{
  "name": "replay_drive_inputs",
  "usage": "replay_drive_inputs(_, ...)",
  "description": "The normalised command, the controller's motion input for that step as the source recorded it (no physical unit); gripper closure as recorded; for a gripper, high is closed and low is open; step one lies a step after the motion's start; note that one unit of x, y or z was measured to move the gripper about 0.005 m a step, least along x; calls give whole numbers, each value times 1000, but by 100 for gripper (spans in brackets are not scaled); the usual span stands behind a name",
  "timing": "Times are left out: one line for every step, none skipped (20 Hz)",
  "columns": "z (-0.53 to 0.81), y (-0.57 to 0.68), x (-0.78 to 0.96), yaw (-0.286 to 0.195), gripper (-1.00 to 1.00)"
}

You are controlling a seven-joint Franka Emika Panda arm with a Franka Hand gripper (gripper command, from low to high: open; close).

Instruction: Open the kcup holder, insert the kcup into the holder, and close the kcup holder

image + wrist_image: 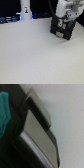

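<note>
No holder is in view, only my black claw far across the bench (pixel 35 55); its grip I cannot tell.

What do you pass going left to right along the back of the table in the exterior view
Dark clutter at the left edge → white post with dark markings → robot arm with its black gripper. How the jaws stand cannot be told here.
</note>
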Motion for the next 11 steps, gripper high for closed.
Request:
replay_drive_inputs(33, 434, -468, 96, -100)
replay_drive_inputs(318, 410, -282, 88, -100)
replay_drive_inputs(977, 110, 125, 29, -100)
replay_drive_inputs(875, 124, 33, 24, -100)
replay_drive_inputs(901, 88, 72, 12, -100)
replay_drive_inputs(958, 51, 132, 2, -100)
replay_drive_inputs(840, 58, 122, -1, -100)
replay_drive_inputs(815, 35, 150, -6, -100)
replay_drive_inputs(630, 23, 135, -18, -100)
replay_drive_inputs(419, 19, 112, -25, -100)
replay_drive_inputs(39, 13, 39, -11, -100)
